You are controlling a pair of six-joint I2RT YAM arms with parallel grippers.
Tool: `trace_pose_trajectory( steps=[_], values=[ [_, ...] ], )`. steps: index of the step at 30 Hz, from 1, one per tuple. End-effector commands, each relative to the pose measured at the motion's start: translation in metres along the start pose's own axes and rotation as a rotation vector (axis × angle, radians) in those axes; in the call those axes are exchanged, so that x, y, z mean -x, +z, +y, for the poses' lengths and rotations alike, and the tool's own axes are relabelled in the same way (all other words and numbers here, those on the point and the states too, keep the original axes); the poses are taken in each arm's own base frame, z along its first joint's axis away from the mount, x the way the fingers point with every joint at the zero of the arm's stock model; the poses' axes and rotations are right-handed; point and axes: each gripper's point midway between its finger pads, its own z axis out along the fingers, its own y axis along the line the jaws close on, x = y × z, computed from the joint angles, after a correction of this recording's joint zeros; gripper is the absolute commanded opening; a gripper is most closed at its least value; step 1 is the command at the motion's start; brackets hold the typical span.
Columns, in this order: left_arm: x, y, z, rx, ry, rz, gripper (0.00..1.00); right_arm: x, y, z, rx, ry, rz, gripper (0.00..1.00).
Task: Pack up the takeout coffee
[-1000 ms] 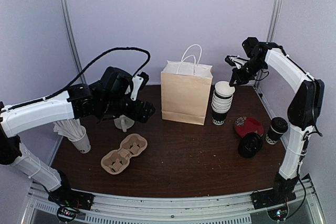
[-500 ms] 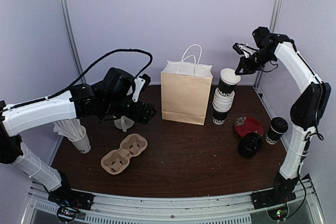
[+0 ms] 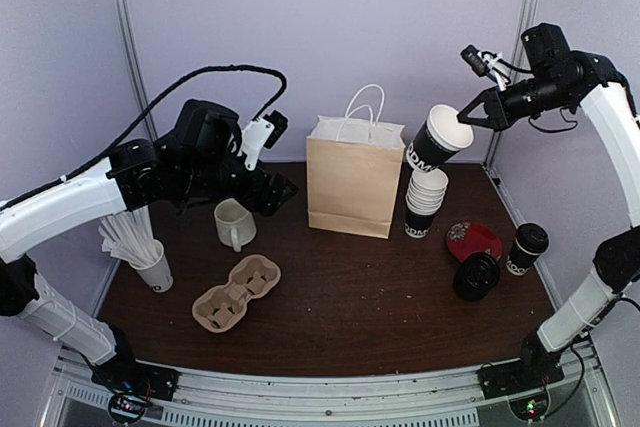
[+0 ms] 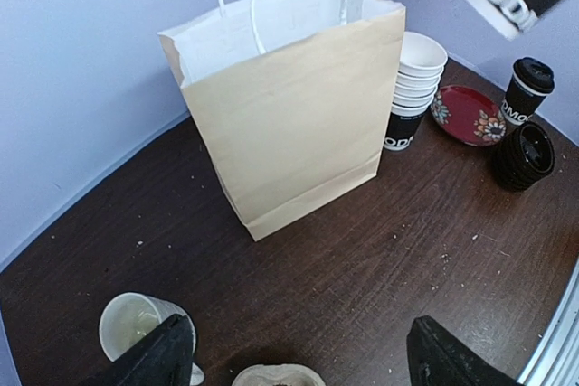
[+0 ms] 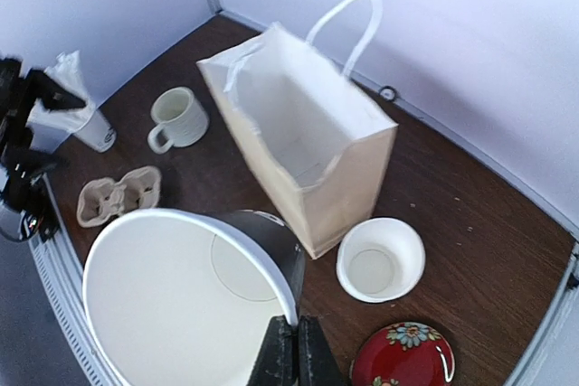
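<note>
**If the rim pinch slips, the cup falls**

Because the right gripper (image 3: 462,119) is closed on only the rim of 1 cup (image 3: 435,139), which hangs tilted in the air above the stack (image 3: 424,202) and just right of the bag (image 3: 352,187), a jolt could twist it loose onto the stack and topple it. The cup is empty and lidless. The lids (image 3: 478,275) sit near the right edge, beside a lidded cup (image 3: 527,247). The thin rim may also crumple under the pinch. The left gripper (image 4: 298,354) hangs wide open, holding nothing, above the mug (image 3: 233,223), too far away to catch anything.
</note>
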Motion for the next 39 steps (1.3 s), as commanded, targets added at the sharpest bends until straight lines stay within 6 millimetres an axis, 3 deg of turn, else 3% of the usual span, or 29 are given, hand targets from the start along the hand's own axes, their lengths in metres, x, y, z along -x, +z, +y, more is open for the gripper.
trace_pose_trajectory(
  steps=[1, 5, 9, 15, 24, 39],
  values=[
    [0.026, -0.026, 0.015, 0.055, 0.027, -0.079, 0.86, -0.045, 0.032, 0.062, 0.227, -0.146, 0.135, 0.00],
    [0.021, -0.030, 0.027, 0.120, -0.014, -0.082, 0.86, -0.091, 0.068, 0.110, 0.367, -0.247, 0.293, 0.00],
    [0.010, -0.029, 0.033, 0.150, -0.045, -0.077, 0.86, -0.124, 0.105, 0.144, 0.415, -0.344, 0.411, 0.00],
    [0.002, -0.029, 0.035, 0.161, -0.067, -0.065, 0.86, -0.149, 0.151, 0.174, 0.391, -0.448, 0.483, 0.00],
    [-0.005, -0.028, 0.036, 0.170, -0.071, -0.056, 0.87, -0.171, 0.189, 0.173, 0.319, -0.503, 0.541, 0.00],
    [-0.010, -0.020, 0.032, 0.153, -0.066, -0.041, 0.87, -0.193, 0.206, 0.167, 0.299, -0.477, 0.581, 0.00]
  ],
)
